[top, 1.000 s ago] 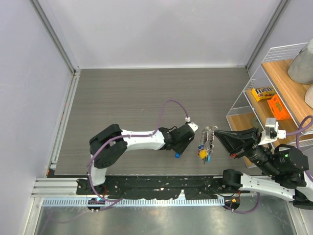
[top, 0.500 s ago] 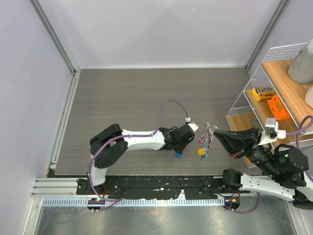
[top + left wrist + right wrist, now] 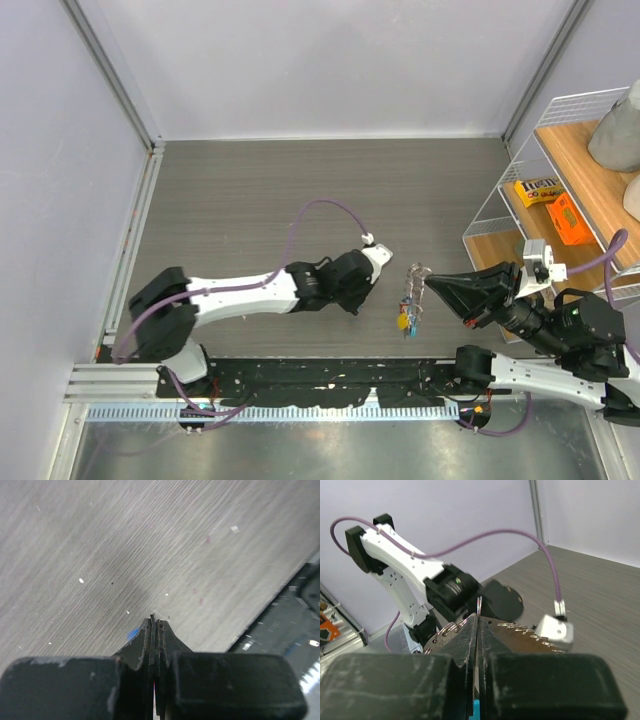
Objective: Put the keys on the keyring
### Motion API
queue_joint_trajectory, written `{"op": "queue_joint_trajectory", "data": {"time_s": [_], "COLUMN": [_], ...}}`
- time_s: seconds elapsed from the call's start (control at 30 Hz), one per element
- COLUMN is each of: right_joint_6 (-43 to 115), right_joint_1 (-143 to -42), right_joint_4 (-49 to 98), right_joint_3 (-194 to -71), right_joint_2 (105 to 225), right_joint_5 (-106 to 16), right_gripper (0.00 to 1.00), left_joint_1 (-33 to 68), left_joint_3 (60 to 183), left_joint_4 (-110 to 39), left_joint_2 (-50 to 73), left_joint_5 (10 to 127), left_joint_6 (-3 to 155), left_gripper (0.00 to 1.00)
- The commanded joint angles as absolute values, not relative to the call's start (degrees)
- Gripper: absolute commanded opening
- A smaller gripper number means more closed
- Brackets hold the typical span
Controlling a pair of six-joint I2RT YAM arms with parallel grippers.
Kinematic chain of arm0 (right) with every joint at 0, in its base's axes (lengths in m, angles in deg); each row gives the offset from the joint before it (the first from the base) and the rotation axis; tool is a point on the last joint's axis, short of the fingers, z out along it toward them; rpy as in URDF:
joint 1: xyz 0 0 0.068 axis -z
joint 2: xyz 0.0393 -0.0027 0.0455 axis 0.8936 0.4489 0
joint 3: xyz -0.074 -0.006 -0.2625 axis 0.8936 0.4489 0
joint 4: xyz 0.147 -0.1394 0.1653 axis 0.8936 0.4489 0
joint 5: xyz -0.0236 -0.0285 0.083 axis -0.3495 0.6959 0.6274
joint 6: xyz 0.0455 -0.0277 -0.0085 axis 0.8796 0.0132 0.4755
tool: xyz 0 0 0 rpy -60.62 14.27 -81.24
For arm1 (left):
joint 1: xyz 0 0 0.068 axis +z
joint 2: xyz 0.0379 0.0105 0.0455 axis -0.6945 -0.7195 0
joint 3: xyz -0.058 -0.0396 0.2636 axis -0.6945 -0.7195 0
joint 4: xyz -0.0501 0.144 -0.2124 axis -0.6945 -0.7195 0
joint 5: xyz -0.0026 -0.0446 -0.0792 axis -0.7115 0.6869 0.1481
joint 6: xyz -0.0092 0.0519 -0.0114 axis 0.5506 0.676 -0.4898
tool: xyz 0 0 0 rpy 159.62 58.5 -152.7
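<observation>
The left arm [image 3: 240, 292] has swung back toward the left side of the desk [image 3: 250, 190] compared with a second ago. Its elbow has dropped low and wide and its wrist has lifted a bit, but it's still about as close to the keyring as it was. Its pincer also snapped closed in that time. The right arm [image 3: 530, 372] crept a bit left, bunch and all. That probably means the left side just finished, or bailed on, a go at picking something small up off the desk, so no threading is happening this instant.

The right pincer [image 3: 428, 284] is clamped tight on the keyring [image 3: 520, 628]. In the wrist view the ring's toothy silver loop fans out on both sides of the fingers. It's held up in the air over the desk's near edge, right of middle.

The left pincer [image 3: 155, 622] has its fingers pressed flat together, pointing down at bare desk by the near edge.

The keys [image 3: 404, 320] show as yellow and blue bits dangling under the ring, so some look to be on already.

A tiny blue fleck [image 3: 132, 632] peeks out beside the left pincer's finger. It could be a blue-tagged key pinched in there, but there's honestly no telling.
</observation>
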State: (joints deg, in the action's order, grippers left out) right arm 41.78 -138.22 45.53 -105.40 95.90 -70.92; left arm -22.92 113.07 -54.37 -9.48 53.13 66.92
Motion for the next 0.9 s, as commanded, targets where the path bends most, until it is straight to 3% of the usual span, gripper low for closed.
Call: {"op": "queue_joint_trajectory", "data": {"time_s": [0.0, 0.37, 0.87], "right_joint_6": [41.44, 41.44, 38.54], "right_joint_1": [-138.39, -138.47, -138.47], "right_joint_4": [45.58, 50.60, 47.61], "right_joint_3": [-109.68, -112.23, -112.94], "right_joint_2": [97.83, 102.40, 106.80], "right_joint_5": [-65.30, -60.20, -47.37], "right_gripper": [0.06, 0.06, 0.06], "left_joint_1": [-23.51, -24.65, -24.83], "left_joint_3": [111.09, 105.64, 104.14], "left_joint_4": [-51.15, -54.48, -53.08], "left_joint_2": [1.73, 23.27, 41.21], "left_joint_5": [56.70, 60.05, 71.20], "left_joint_6": [69.72, 71.74, 71.66], "left_gripper": [0.00, 0.00, 0.00]}}
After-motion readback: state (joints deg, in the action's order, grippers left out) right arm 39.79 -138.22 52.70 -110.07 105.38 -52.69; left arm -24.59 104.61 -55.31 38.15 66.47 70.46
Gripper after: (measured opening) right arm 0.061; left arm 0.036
